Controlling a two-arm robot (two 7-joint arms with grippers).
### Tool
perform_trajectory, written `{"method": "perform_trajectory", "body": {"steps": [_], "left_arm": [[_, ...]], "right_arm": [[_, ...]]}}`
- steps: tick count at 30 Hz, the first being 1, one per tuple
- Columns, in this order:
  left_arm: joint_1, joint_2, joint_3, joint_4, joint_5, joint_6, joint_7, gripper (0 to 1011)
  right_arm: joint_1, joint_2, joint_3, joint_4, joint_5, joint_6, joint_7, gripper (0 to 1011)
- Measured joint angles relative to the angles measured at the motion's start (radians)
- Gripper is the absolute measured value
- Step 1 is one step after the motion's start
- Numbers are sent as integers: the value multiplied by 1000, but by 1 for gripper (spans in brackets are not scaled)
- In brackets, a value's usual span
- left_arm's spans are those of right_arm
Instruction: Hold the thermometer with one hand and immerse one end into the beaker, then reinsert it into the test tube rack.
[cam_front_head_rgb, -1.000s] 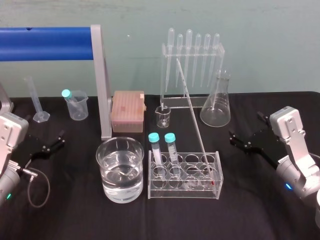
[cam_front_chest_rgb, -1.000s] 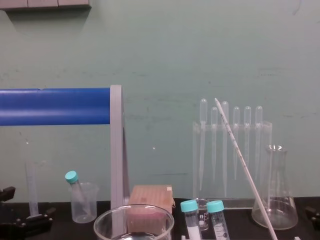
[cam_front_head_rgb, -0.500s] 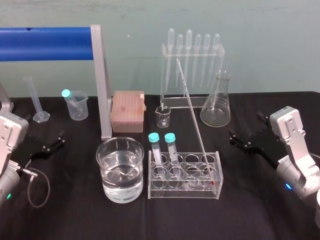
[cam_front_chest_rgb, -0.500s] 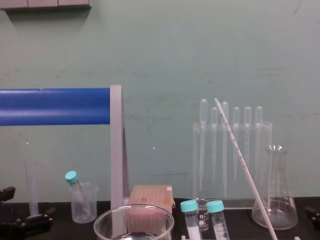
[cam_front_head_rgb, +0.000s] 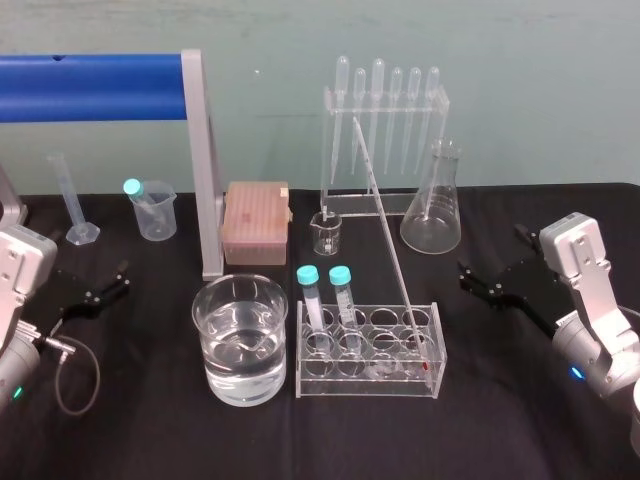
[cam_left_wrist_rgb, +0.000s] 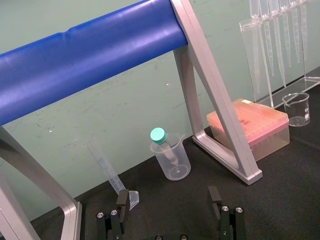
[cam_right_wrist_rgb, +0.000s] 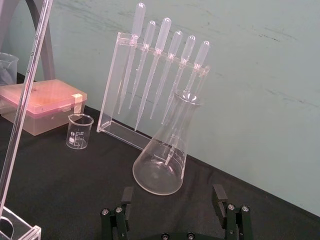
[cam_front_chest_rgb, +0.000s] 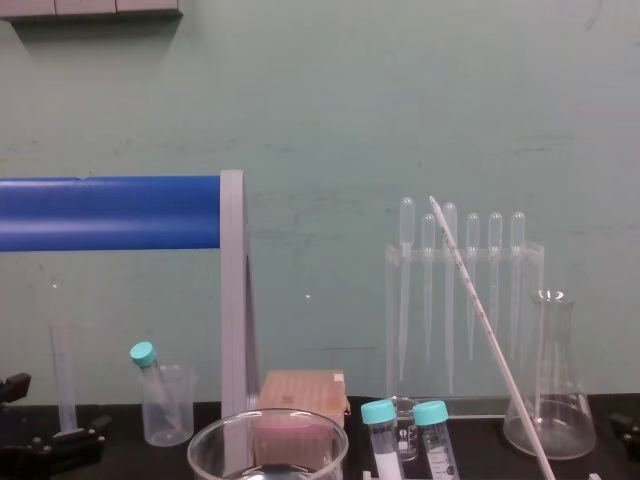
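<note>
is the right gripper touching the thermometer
Apart. The head view shows the right gripper, fingers open, well off to the right, with a wide gap between it and the thermometer leaning in the test tube rack.

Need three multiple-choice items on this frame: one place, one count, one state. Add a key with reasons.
1. Where is the thermometer?
A lying flat
B leaning in the test tube rack
C held in the air

2. How many pipettes hang in a row?
A four
B six
C nine

3. The right end effector is:
A open and empty
B shut on the thermometer
C shut on a pipette

Key:
1 B, its red tip sits in the rack's end slot.
2 B, six bulbs show side by side.
3 A, its fingers stand apart and grip nothing.
</note>
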Motion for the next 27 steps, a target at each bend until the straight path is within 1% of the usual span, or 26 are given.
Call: {"method": "perform_trajectory", "body": {"steps": [10, 11, 13, 14, 17, 18, 20, 21, 24, 26, 27], "left_arm": [[0, 0, 0, 0, 0, 0, 0, 1008], [0, 0, 0, 0, 0, 0, 0, 1008], [0, 0, 0, 0, 0, 0, 0, 1008], [0, 0, 0, 0, 0, 0, 0, 1008], [0, 0, 0, 0, 0, 0, 0, 1008], [0, 0, 0, 0, 0, 0, 0, 1008], [0, 0, 0, 0, 0, 0, 0, 1008], [0, 0, 0, 0, 0, 0, 0, 1008], [0, 0, 0, 0, 0, 0, 0, 1008], [0, 0, 0, 0, 0, 0, 0, 1008], [0, 0, 0, 0, 0, 0, 0, 1008]], "right_arm": [[-1, -1, 4, 0, 1, 0, 0, 1004], [-6, -7, 20, -6, 14, 0, 0, 1004], [-13, -14, 40, -17, 35, 0, 0, 1004], [-21, -21, 62, -31, 62, -3, 5, 1004], [-33, -32, 92, -61, 106, -9, 17, 1004], [-39, -38, 111, -85, 132, -12, 27, 1004], [-41, -44, 126, -108, 154, -15, 37, 1004], [-42, -51, 139, -134, 178, -16, 52, 1004], [-39, -63, 155, -169, 208, -18, 75, 1004], [-30, -76, 167, -210, 239, -18, 109, 1004], [-30, -76, 167, -210, 239, -18, 109, 1004]]}}
